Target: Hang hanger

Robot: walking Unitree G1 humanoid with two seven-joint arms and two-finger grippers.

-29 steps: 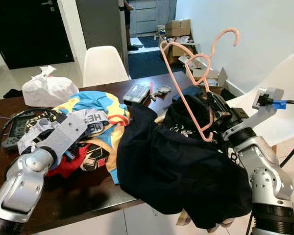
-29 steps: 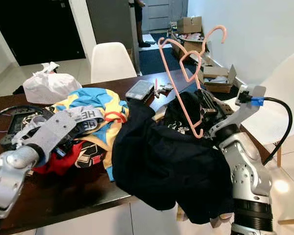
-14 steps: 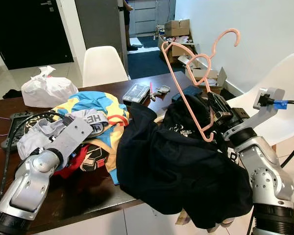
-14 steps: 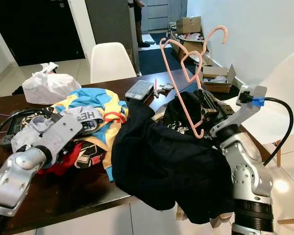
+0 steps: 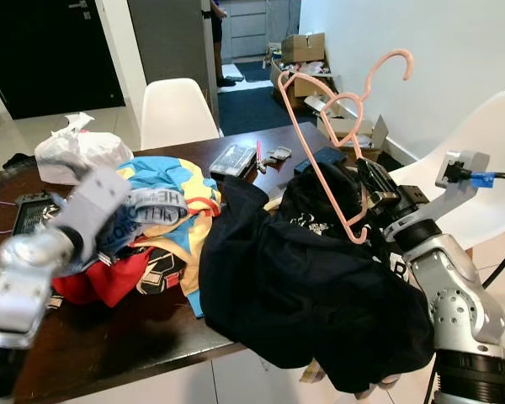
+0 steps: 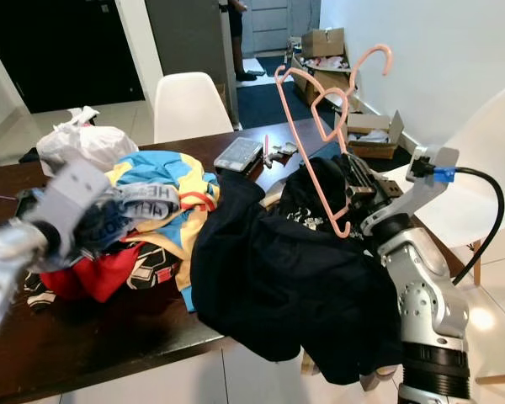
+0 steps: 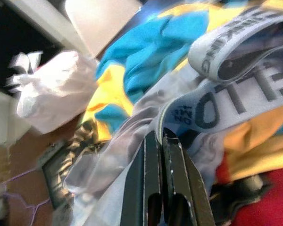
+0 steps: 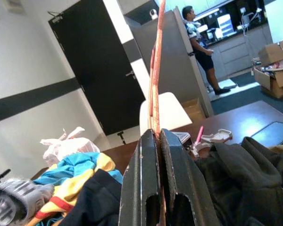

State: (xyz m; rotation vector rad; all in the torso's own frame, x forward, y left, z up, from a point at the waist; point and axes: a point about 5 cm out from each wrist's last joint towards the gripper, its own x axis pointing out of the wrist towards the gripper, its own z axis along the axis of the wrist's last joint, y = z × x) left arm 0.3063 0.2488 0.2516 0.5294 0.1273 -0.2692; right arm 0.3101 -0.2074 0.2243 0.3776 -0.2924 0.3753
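Pink plastic was the thing to watch: the hanger (image 5: 332,147) stood up above the right side of the desk (image 5: 143,332), its hook highest and its long bar slanting down past the right pincer (image 5: 364,220). That pincer was clamped tight on the hanger's lower end, the two black fingers (image 8: 153,188) pressed together with the pink plastic rising straight out from between them. A black garment (image 5: 299,282) lay heaped beneath it, draped over the desk edge and against the right arm.

Over on the other side, the left pincer (image 7: 161,141) was closed, its fingers squeezed together against a grey waistband (image 7: 226,99) with printed letters, on a pile of blue and yellow clothes (image 5: 164,181). A red garment (image 5: 109,278) lay at the near edge of that pile. The left arm looked blurred in the head views.

A white plastic bag (image 5: 76,151) sat at the far left of the desk, and a white chair (image 5: 177,109) stood behind it. A person (image 8: 200,47) stood in the background by a doorway.
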